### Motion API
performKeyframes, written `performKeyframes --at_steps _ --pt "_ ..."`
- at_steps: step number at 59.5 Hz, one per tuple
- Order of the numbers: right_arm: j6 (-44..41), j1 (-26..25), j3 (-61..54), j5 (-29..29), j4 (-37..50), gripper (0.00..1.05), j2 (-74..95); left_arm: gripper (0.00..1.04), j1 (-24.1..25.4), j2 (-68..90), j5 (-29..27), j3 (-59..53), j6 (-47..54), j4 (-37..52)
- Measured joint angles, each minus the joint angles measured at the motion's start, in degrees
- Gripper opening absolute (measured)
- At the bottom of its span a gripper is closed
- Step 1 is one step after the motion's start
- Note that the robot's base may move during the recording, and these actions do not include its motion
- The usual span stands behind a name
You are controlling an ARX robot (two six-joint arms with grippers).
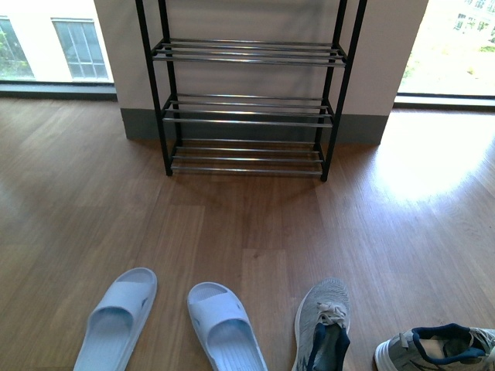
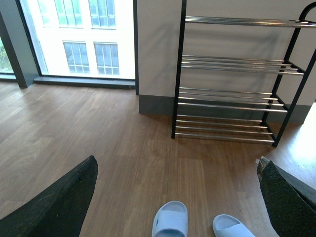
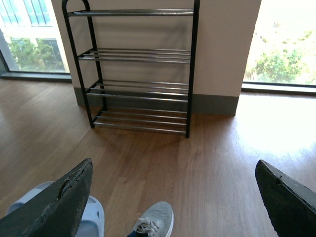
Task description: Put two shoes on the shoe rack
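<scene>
Two grey knit shoes lie on the wooden floor at the near edge of the front view. One shoe (image 1: pixel 323 325) points its toe toward the rack; the other shoe (image 1: pixel 441 348) lies at the right corner, turned sideways. The black shoe rack (image 1: pixel 249 100) with chrome rod shelves stands against the wall ahead, its shelves bare. My right gripper (image 3: pixel 175 195) is open above the floor, nothing between its fingers. My left gripper (image 2: pixel 177 195) is open over the floor, away from both shoes. Neither arm appears in the front view.
A pair of pale blue slides, one (image 1: pixel 117 321) and the other (image 1: pixel 224 326), lies to the left of the shoes. Large windows flank the wall section behind the rack. A sunlit glare patch (image 1: pixel 433 162) marks the floor at the right.
</scene>
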Motion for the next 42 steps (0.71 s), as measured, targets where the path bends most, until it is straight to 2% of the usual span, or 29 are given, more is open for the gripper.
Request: performKeyframes --at_steps 4,6,8,10,16,25,32,42 --pt "0.00 0.00 0.00 0.00 0.00 0.96 0.00 0.95 0.00 0.00 -0.02 0.00 -0.02 0.00" --pt "1.11 0.68 0.24 2.62 -0.96 0.96 0.52 0.95 0.00 0.00 0.00 0.00 -0.02 0.00" --pt "4.22 2.86 1.53 12.11 -3.82 0.96 4.35 0.95 0.00 0.00 0.00 0.00 -0.02 0.00" --pt "6.10 1.46 2.21 15.76 -2.82 0.96 9.35 0.95 0.00 0.00 0.00 0.00 0.00 0.00" --pt "9.75 -7.85 6.67 10.51 5.11 0.96 27.56 0.95 0.00 0.00 0.00 0.00 -0.02 0.00" --pt "13.66 -16.09 14.56 7.58 16.13 0.96 56.11 0.95 0.00 0.00 0.00 0.00 -0.02 0.00" --pt "18.93 -18.12 22.43 8.28 18.49 0.96 82.03 0.95 0.00 0.00 0.00 0.00 0.00 0.00" --pt "24.61 -17.97 31.21 10.43 16.85 0.96 103.38 0.95 0.00 0.00 0.00 0.00 -0.02 0.00"
